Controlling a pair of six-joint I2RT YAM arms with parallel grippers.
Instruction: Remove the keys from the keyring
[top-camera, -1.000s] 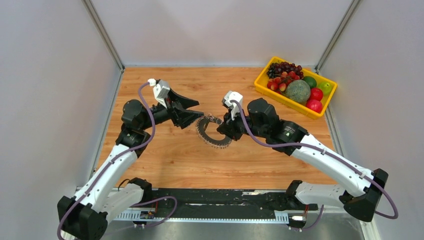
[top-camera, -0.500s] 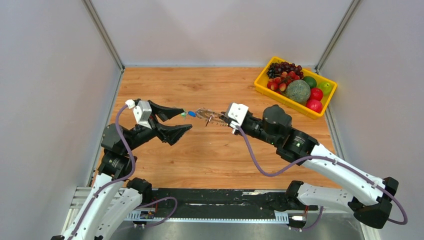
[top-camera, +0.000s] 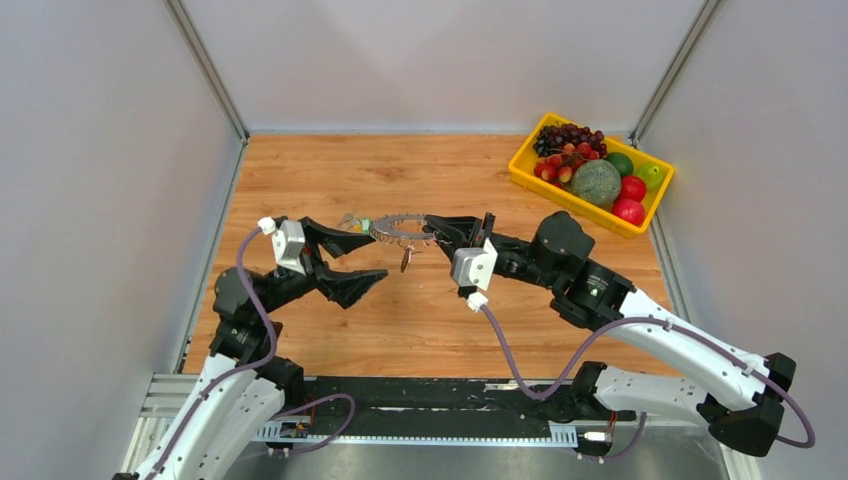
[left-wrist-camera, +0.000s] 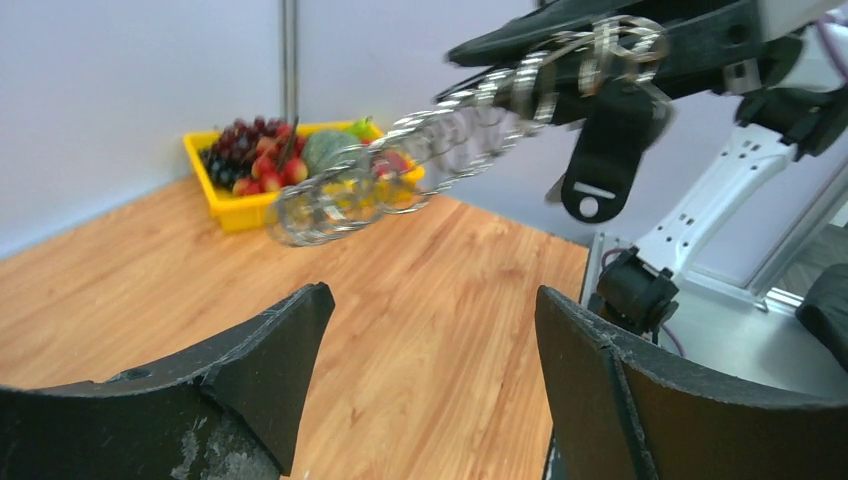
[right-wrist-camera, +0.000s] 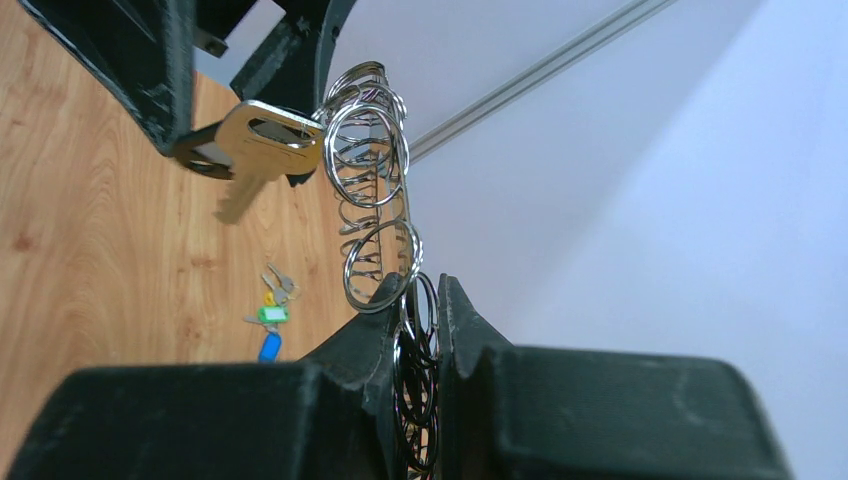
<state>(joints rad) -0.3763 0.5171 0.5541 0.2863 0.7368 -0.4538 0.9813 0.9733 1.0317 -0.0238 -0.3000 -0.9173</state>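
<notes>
Right hand (right-wrist-camera: 420, 292) clamps the lifted keyring (left-wrist-camera: 480, 90), one key (right-wrist-camera: 262, 130) dangling; left hand (top-camera: 372, 256), spread wide, hovers at its nine o'clock above the worktop (top-camera: 440, 310).

The left arm (top-camera: 240, 300) is bent upward and inward, and the left gripper (top-camera: 378, 256) is held with its jaws spread wide. The right arm (top-camera: 590, 285) is stretched leftward toward it, the right gripper (top-camera: 435, 226) being pinched tight on the keyring (left-wrist-camera: 470, 100).

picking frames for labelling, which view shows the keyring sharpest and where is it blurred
Right wrist: keyring crisp, the hanging key smeared. Left wrist: keyring's lower end blurred over the fruit tray. Top external: sharp, evenly lit, keyring small.
</notes>
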